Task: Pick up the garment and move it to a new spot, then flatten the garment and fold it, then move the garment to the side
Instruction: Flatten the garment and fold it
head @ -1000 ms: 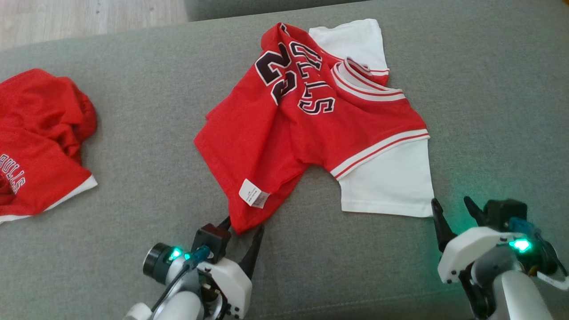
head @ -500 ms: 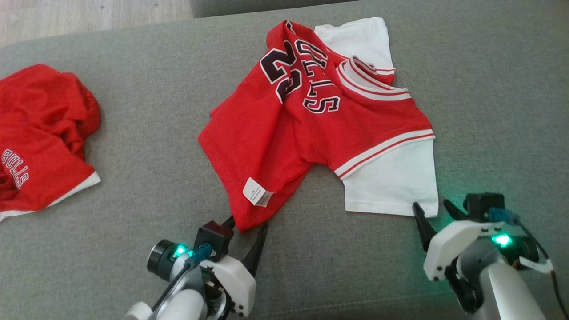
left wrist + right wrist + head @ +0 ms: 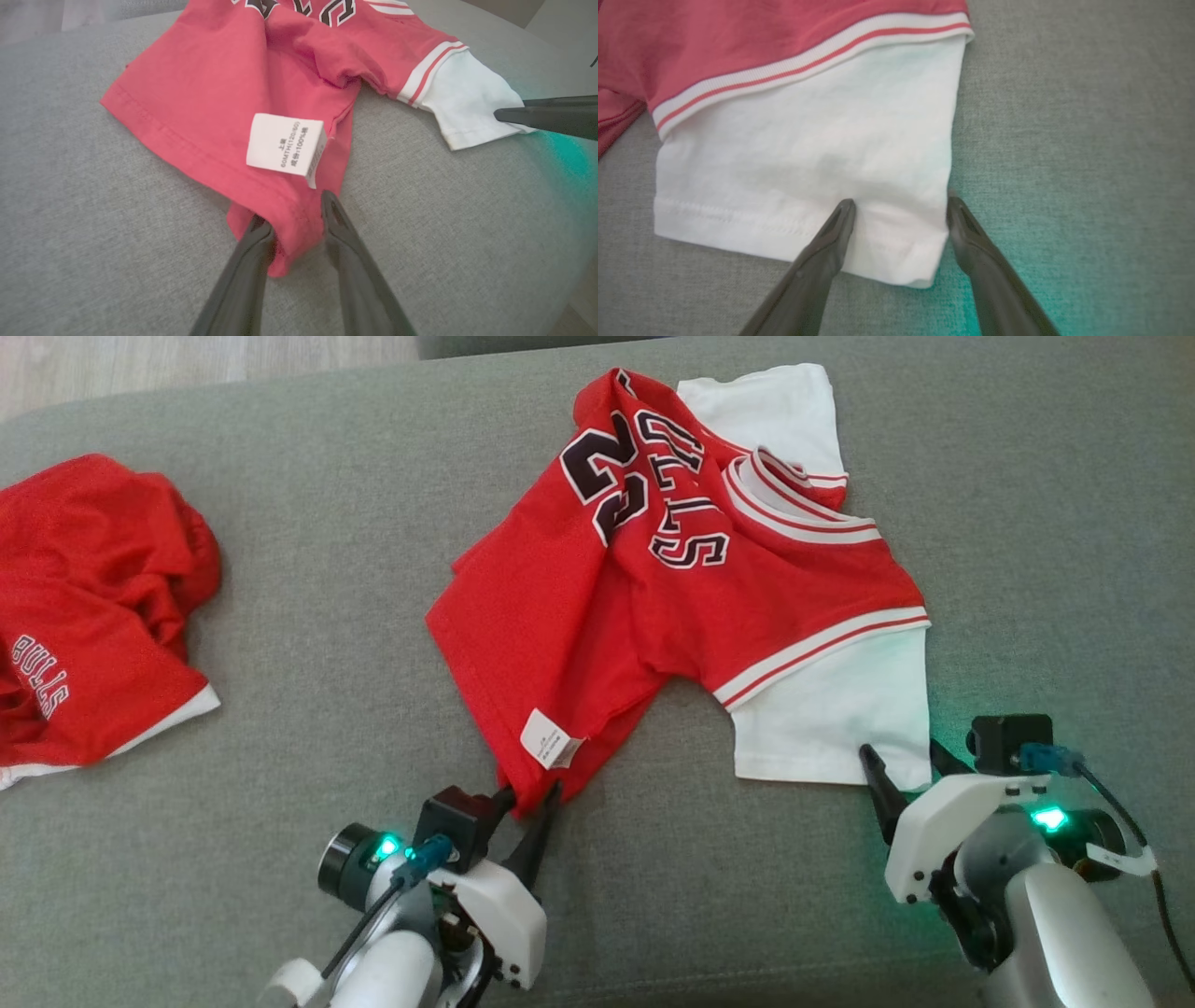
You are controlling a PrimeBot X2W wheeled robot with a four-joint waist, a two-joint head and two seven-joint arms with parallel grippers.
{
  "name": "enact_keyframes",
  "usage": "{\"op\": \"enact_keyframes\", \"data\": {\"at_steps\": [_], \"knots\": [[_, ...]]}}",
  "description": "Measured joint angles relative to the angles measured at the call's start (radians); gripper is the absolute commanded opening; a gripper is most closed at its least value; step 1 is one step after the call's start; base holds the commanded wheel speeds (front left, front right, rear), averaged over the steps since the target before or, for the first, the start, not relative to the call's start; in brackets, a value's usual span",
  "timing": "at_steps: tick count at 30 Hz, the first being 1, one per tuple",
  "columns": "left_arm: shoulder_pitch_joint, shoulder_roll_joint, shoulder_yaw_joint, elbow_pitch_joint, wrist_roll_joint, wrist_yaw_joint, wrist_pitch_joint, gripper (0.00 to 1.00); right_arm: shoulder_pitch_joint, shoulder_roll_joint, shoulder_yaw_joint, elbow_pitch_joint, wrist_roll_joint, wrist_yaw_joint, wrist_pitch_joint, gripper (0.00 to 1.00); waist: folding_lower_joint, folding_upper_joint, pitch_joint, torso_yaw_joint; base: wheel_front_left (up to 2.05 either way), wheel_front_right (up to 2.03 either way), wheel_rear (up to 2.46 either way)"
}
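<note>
Head view: the red jersey [image 3: 653, 588] lies crumpled on the grey sofa cushion [image 3: 280, 756], with one side turned over, so it is not yet flat. I take its white care label [image 3: 551, 739] as the landmark. Just below the label, your left gripper [image 3: 527, 798] has narrowed around the hem corner [image 3: 525, 791]. One second ago its jaws stood wide on both sides of this same corner. Well to the right of the label, your right gripper [image 3: 901, 765] has moved left onto the cuff of the white sleeve [image 3: 831, 719], where before it was just to the right of it. A second red garment [image 3: 93, 616] rests far to the left of the label, well apart.

Left wrist view: directly under the label, both fingers touch a small bunch of red cloth and pinch it between them. I cannot tell how firm this pinch already is.

Right wrist view: the fingers are spread wide and hold nothing. The finger on the label's side lies over the sleeve's hem, and the other stands just at the sleeve's outer edge.

I judge that the first hold is almost made. You should close the right side on the sleeve before lifting, otherwise the jersey may hang twisted from one corner.
</note>
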Motion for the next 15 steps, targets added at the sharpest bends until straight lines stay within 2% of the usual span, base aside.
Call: {"op": "enact_keyframes", "data": {"at_steps": [3,4,8,9,10,11,12,15], "knots": [[0.000,0.001,-0.003,0.000,-0.002,0.000,0.010,0.22,-0.002,-0.007,0.006,0.000,0.005,0.000,0.012,1.00,0.0000,0.0000,0.002,0.001,0.00,0.00,0.00],[0.000,0.001,-0.004,0.000,-0.004,0.000,0.013,0.21,-0.002,-0.008,0.006,0.000,0.009,0.000,0.016,1.00,0.0000,0.0000,0.002,0.001,0.00,0.00,0.00],[0.000,0.003,-0.006,0.000,-0.012,0.000,0.017,0.48,-0.003,-0.013,0.011,0.000,0.022,0.000,0.021,1.00,0.0000,0.0000,0.003,0.001,0.00,0.00,0.00],[0.001,0.003,-0.006,0.000,-0.012,0.000,0.019,0.61,-0.003,-0.013,0.012,0.000,0.025,0.000,0.021,1.00,0.0000,0.0000,0.003,0.000,0.00,0.00,0.00],[0.001,0.004,-0.006,0.001,-0.015,0.000,0.022,0.82,-0.004,-0.014,0.014,-0.001,0.027,0.000,0.022,1.00,0.0000,0.0000,0.003,-0.001,0.00,0.00,0.00],[0.001,0.005,-0.007,0.001,-0.021,0.000,0.023,0.96,-0.004,-0.016,0.016,-0.003,0.027,0.000,0.025,1.00,0.0000,0.0000,0.004,-0.002,0.00,0.00,0.00],[0.001,0.005,-0.008,0.002,-0.021,0.000,0.027,1.00,-0.005,-0.017,0.017,-0.004,0.029,0.000,0.027,1.00,0.0000,0.0000,0.005,-0.002,0.00,0.00,0.00],[0.001,0.007,-0.014,0.006,-0.022,0.000,0.032,1.00,-0.007,-0.018,0.022,-0.005,0.034,0.000,0.030,1.00,0.0000,0.0000,0.007,-0.005,0.00,0.00,0.00]]}}
